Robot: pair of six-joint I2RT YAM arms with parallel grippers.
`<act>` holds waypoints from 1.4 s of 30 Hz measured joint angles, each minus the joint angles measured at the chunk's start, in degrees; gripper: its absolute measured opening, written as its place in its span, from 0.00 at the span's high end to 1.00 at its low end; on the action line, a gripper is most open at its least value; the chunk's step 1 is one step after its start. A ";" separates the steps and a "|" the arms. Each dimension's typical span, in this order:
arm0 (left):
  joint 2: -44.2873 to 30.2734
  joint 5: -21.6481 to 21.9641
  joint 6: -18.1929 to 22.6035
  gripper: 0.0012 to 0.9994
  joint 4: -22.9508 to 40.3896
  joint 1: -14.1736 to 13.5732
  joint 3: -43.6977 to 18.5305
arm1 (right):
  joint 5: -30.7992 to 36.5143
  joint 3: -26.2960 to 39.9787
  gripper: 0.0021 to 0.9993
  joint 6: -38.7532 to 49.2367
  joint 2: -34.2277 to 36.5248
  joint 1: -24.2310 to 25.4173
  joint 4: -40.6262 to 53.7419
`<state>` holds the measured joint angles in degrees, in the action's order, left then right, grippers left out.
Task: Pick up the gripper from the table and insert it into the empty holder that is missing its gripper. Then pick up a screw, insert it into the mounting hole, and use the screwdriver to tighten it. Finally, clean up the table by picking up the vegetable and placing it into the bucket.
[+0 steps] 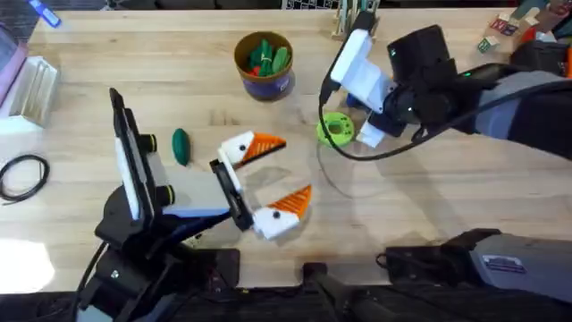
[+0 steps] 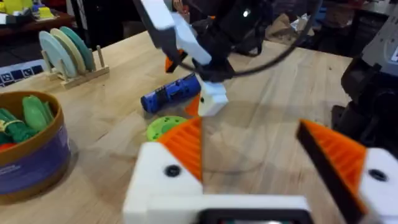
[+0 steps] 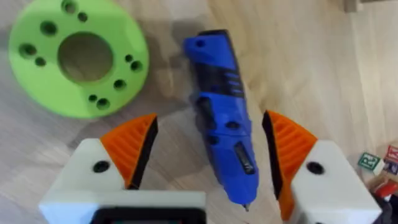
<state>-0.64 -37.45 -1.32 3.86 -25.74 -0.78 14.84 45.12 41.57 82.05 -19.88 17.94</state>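
Right wrist: screwdriver (image 3: 222, 127) betw. open right gripper (image 3: 208, 149) fingers

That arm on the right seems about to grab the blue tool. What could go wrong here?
The right gripper is open around the screwdriver, which lies at a slant between the fingers, so it might twist or roll when squeezed. The green disc lies close beside it and could get nudged. The metal tip points back toward the gripper, which may make aiming awkward.

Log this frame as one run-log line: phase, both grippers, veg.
phase: reaching screwdriver | right gripper: open, straddling it, beside green disc | left gripper: open, idle | vegetable: on table, outside bucket
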 joint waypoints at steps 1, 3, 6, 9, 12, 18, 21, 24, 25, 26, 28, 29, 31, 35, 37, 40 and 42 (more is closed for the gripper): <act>0.00 0.00 -0.23 0.05 0.00 0.00 0.00 | -0.10 0.55 0.01 -1.37 -0.71 0.00 0.53; 0.00 0.00 -0.19 0.02 0.02 0.00 0.00 | -0.18 1.74 0.01 -4.48 -2.48 0.00 0.97; 0.00 0.00 -0.20 0.01 0.02 0.00 0.00 | -0.55 3.06 0.01 -9.83 -5.74 0.00 0.95; 0.00 0.00 -0.20 0.01 0.02 -0.01 0.00 | -0.80 3.73 0.01 -15.34 -8.97 0.00 0.97; 0.00 0.00 -0.18 0.01 -0.04 0.00 0.00 | -0.94 3.88 0.01 -20.37 -12.07 0.00 1.12; 0.01 2.41 0.00 0.01 -7.06 -0.02 0.35 | -1.01 3.89 0.01 -25.31 -16.20 0.00 1.83; 0.02 8.37 -1.56 0.01 -6.15 -0.01 -0.41 | -1.13 3.89 0.01 -26.49 -17.10 0.00 1.83; -0.38 16.12 -4.53 0.01 0.19 -0.01 -3.61 | -1.19 3.89 0.01 -27.92 -17.23 0.00 1.85; -0.97 18.81 -5.52 0.01 2.68 -0.01 -5.40 | -1.19 3.89 0.01 -28.32 -17.21 0.00 1.86; -1.87 21.45 -6.51 0.01 5.41 0.00 -7.56 | -1.19 3.89 0.01 -28.74 -17.21 0.00 1.85; -4.89 26.48 -8.36 0.01 11.00 0.00 -12.54 | -1.19 3.89 0.01 -29.77 -17.22 0.00 1.85; -7.22 28.87 -9.01 0.01 13.99 0.00 -15.55 | -1.19 3.89 0.01 -30.28 -17.21 0.00 1.85; -12.30 32.49 -9.93 0.01 18.15 0.00 -20.77 | -1.31 3.89 0.01 -31.19 -17.21 0.00 1.83; -25.66 38.61 -10.89 0.01 29.43 0.00 -31.63 | -2.90 3.89 0.01 -32.21 -17.21 0.00 1.84; -33.18 40.86 -11.16 0.01 35.04 0.00 -36.78 | -3.58 3.89 0.01 -32.40 -17.21 0.00 1.84; -44.64 42.25 -11.23 0.01 40.00 0.00 -43.69 | -4.08 3.89 0.01 -32.62 -17.21 0.00 1.85; -50.51 41.67 -11.23 0.01 40.79 0.00 -46.82 | -4.21 3.89 0.01 -32.64 -17.21 0.00 1.87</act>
<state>-51.15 4.22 -12.55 44.65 -25.74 -47.59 10.63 49.01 8.93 64.84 -19.88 19.81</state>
